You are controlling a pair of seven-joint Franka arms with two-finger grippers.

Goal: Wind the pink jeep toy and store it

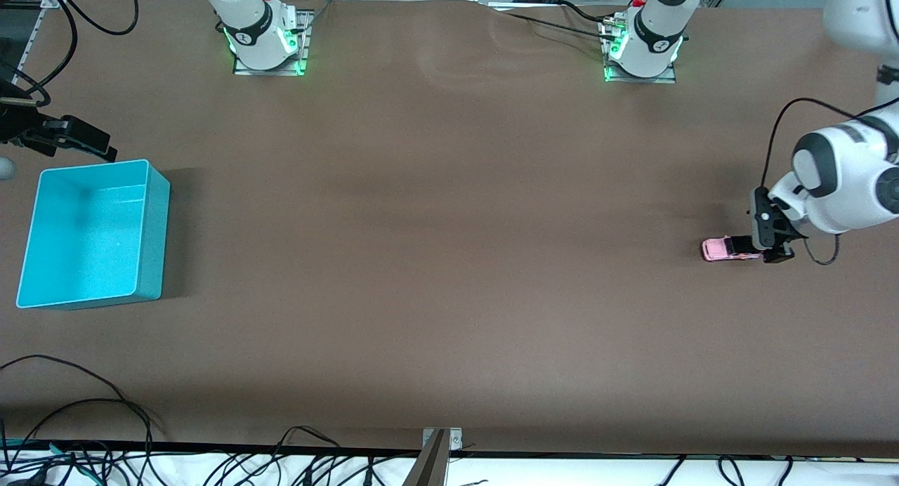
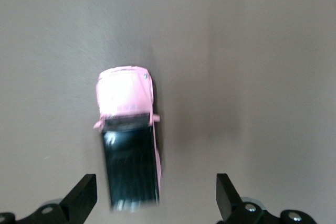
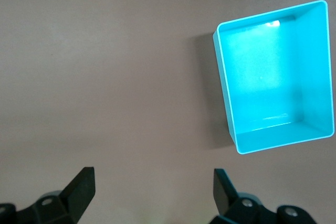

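Pink jeep toy [image 1: 723, 249] sits on the table at the frame's right, released to roll. Left gripper [image 1: 771, 241] spread wide, empty, at its rear. Right gripper [image 3: 152, 192] waits open by the bin [image 1: 151, 233].

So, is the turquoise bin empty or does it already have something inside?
Empty. The turquoise bin shows only its bare floor in the right wrist view, and the pink jeep toy stands on the table at the left arm's end.
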